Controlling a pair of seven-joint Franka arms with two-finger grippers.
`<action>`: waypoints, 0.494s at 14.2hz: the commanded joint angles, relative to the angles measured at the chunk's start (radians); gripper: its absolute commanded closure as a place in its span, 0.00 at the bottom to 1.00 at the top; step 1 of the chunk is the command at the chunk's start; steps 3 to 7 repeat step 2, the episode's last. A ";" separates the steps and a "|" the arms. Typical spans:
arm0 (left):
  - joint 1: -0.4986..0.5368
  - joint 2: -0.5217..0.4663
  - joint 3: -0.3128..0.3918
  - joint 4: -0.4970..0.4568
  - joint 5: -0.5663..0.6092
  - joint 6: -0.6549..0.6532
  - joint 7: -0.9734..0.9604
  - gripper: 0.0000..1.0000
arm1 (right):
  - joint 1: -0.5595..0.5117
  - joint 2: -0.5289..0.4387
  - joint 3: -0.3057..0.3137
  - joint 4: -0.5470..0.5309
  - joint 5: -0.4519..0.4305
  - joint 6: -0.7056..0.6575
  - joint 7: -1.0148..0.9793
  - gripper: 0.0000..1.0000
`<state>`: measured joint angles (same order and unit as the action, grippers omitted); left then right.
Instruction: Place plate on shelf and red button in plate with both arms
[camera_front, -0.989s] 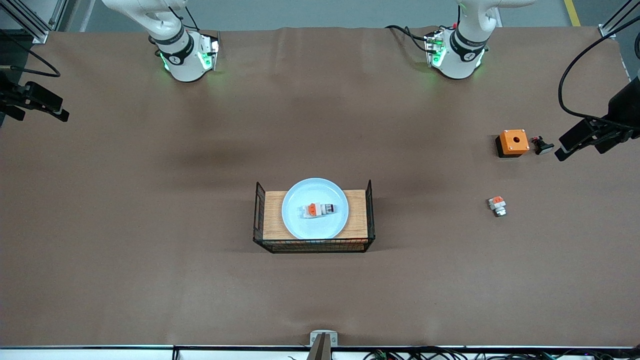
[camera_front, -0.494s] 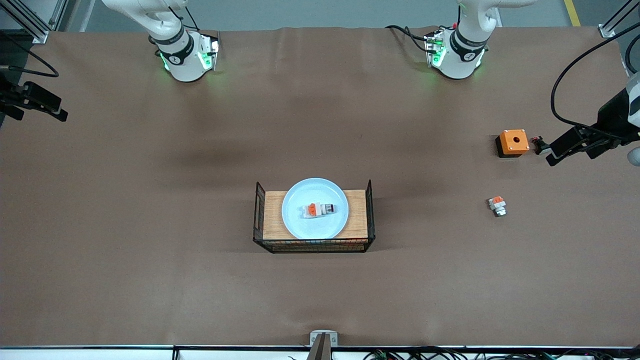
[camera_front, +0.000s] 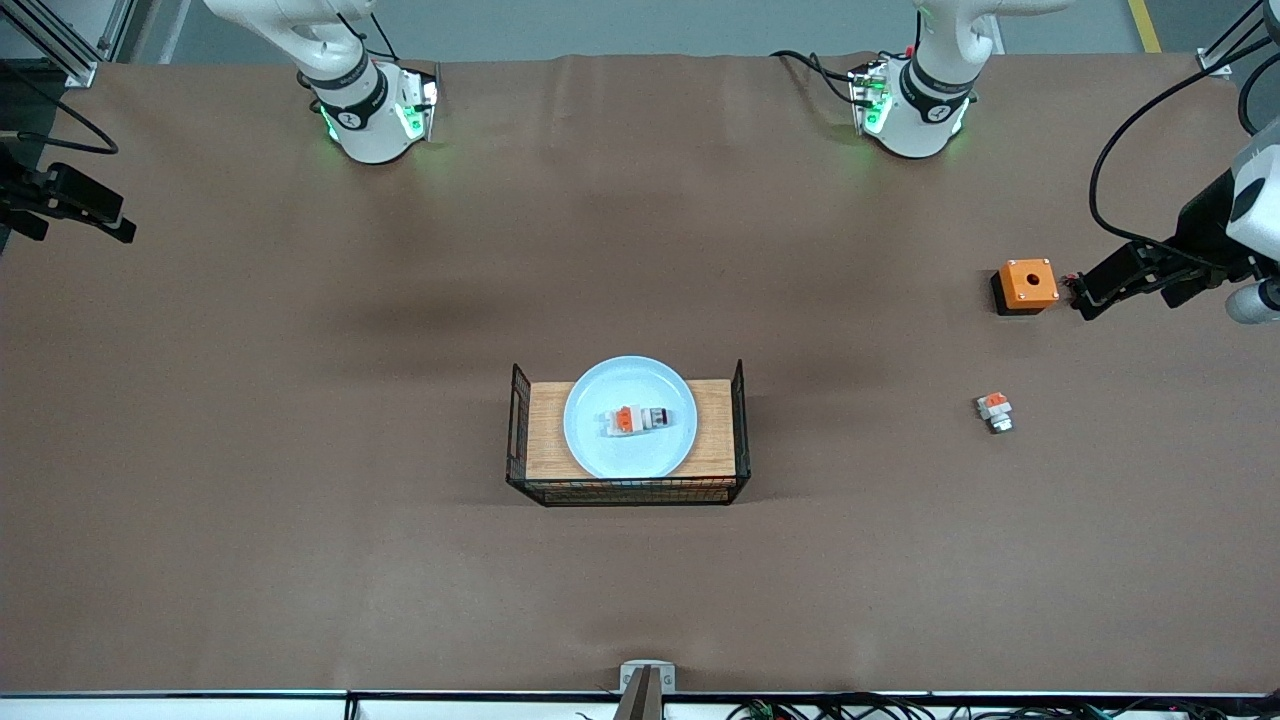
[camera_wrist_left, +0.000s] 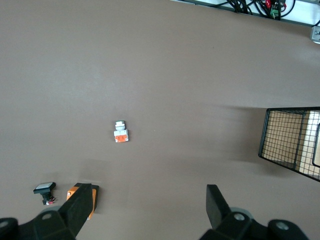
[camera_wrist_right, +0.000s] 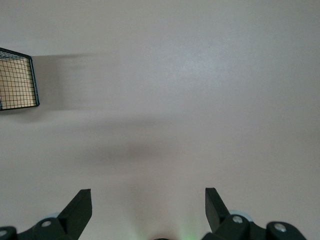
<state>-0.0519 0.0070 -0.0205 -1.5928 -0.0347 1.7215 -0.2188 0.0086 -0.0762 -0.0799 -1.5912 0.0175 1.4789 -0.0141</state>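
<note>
Left pincer hangs over the table at my left arm's end, just beside the orange box with the hole; its fingers stand wide apart with nothing between them. A small black piece with a pale cap lies just beside that box; in the front view my pincer hides nearly all of it. My right pincer is equally spread and empty, waiting over bare table at the right arm's end; the front view cuts it off at the frame edge.

Pale blue plate rests on a wooden board inside a black wire basket at mid-table. On the plate lies a small white-and-orange switch block; I cannot make out a red cap on it. A second small orange-and-white block lies alone, nearer the front camera than the orange box. Both wrist views show only a corner of the basket.
</note>
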 joint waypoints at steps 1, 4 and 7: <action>0.003 0.007 -0.006 0.031 0.019 -0.029 0.001 0.00 | -0.004 -0.028 0.005 -0.024 0.002 0.001 -0.004 0.00; 0.001 0.007 -0.006 0.031 0.019 -0.029 0.001 0.00 | -0.004 -0.028 0.005 -0.024 0.002 0.003 -0.004 0.00; 0.001 0.007 -0.006 0.031 0.019 -0.029 0.001 0.00 | -0.004 -0.028 0.005 -0.024 0.002 0.003 -0.004 0.00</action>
